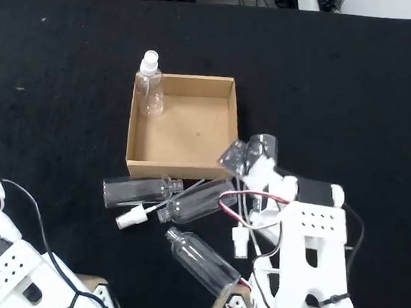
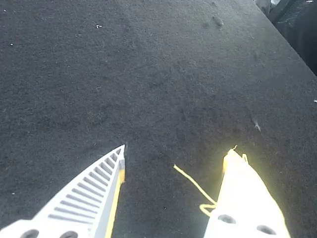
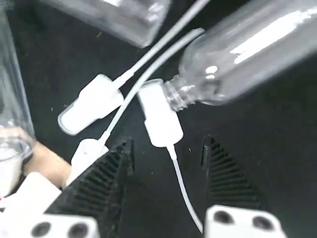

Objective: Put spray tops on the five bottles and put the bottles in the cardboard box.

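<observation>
The cardboard box (image 1: 183,127) stands mid-table with one capped bottle (image 1: 150,84) upright in its far left corner. In front of it lie three clear bottles (image 1: 137,190) (image 1: 198,200) (image 1: 200,258) and loose spray tops (image 1: 131,218) (image 1: 239,242). Another clear bottle (image 1: 252,151) lies by the box's right corner, at the tip of my right arm (image 1: 308,220). My right gripper (image 3: 166,146) is open just above a white spray top (image 3: 158,119) that lies at the open neck of a bottle (image 3: 247,49). My left gripper (image 2: 176,148) is open over bare black cloth.
Two more spray tops (image 3: 91,104) (image 3: 86,151) with long tubes lie close to the right gripper. My left arm (image 1: 2,259) sits at the table's near left corner. Black cloth covers the whole table.
</observation>
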`<act>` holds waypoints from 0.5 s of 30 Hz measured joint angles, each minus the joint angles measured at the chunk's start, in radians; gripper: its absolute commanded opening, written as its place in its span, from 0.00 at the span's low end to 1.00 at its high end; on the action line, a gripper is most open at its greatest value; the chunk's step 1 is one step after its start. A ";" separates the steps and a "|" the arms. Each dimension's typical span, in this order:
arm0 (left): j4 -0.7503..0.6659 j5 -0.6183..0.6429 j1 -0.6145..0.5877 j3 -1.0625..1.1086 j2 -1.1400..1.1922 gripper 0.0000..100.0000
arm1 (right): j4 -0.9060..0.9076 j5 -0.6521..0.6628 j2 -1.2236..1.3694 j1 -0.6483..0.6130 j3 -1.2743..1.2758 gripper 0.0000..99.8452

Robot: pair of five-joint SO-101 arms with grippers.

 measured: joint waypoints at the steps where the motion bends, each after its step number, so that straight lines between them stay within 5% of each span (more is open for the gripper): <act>1: 0.000 0.000 0.000 0.000 0.000 0.23 | -0.035 0.009 0.000 0.000 0.035 0.20; 15: 0.000 0.000 0.000 0.000 0.000 0.23 | -0.394 0.057 0.000 0.000 0.281 0.20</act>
